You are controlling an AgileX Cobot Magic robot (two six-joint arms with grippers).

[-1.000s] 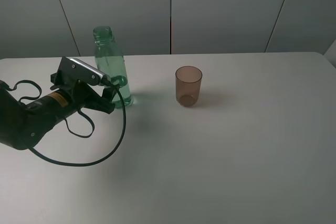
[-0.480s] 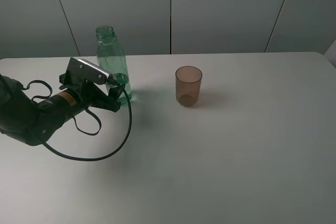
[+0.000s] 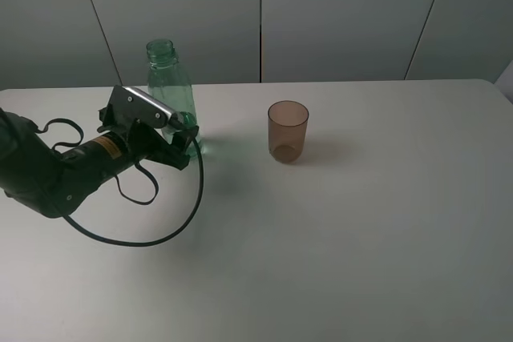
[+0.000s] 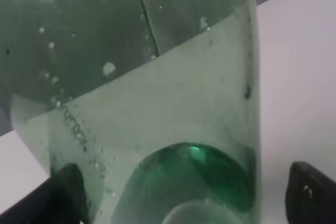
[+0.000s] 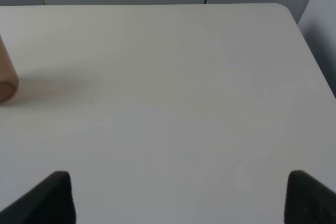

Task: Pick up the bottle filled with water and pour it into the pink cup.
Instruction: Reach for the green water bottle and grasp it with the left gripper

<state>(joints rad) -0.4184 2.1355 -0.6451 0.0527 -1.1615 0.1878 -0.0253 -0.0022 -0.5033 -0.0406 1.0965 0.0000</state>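
Grasp step: left gripper [image 3: 183, 135] is straddling the bottle [image 3: 170, 86] low down, jaws apart, not yet squeezing. Bottle is standing upright on the table [image 3: 361, 222], apart from the pink cup [image 3: 288, 131]. Closing firmly likely comes next.

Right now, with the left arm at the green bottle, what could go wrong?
The left gripper brackets the bottle low, near its base, jaws open. The bottle is tall and uncapped, so closing or lifting might tip it and spill. In the wrist view one finger looks closer to it than the other, so closing may shove it sideways.
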